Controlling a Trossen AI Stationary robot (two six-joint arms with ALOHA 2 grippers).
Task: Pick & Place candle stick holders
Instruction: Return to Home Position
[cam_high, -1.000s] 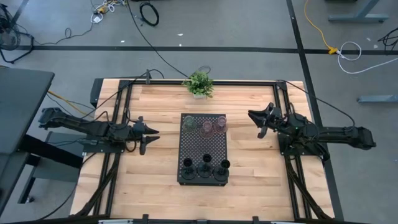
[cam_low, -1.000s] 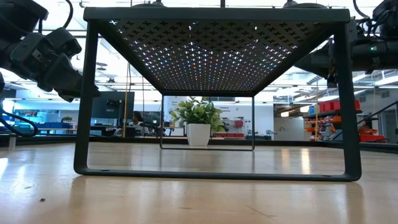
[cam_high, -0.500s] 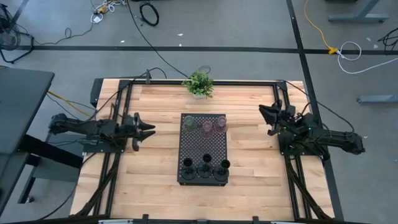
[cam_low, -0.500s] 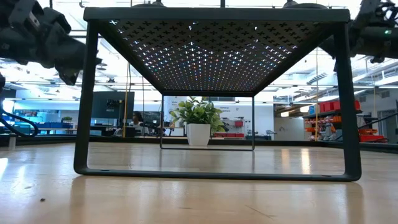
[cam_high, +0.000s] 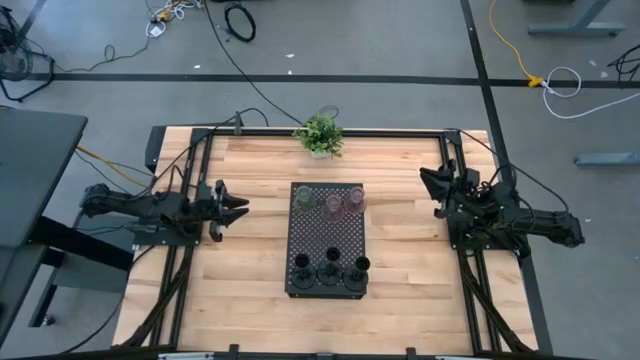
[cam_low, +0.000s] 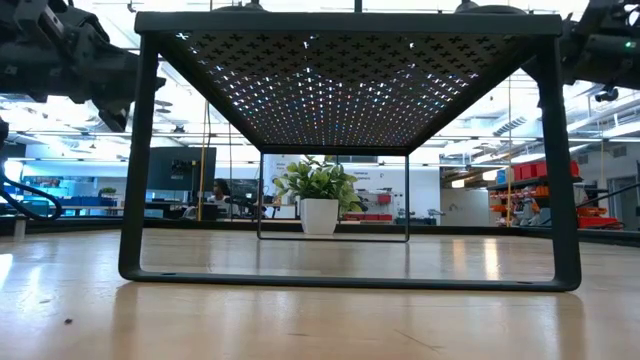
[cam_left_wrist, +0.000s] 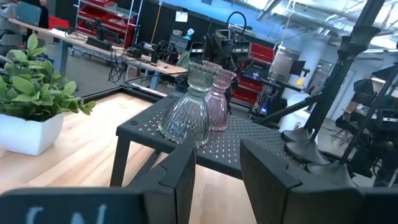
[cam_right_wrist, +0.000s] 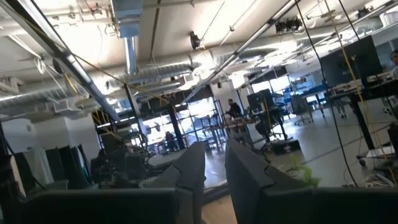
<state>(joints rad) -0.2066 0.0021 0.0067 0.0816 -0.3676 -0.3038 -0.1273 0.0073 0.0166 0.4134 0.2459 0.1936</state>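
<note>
Either side of the tray (cam_high: 326, 236) of candle stick holders (cam_high: 329, 205), left hand (cam_high: 242, 207) and right hand (cam_high: 430, 190) hover parted.

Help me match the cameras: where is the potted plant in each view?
High view: potted plant beyond the tray's far end.
Low view: plant centred, under the tray.
Left wrist view: plant beside the tray, near the glass cups.
Right wrist view: cannot tell.
Shared landmark: the tray.
</note>
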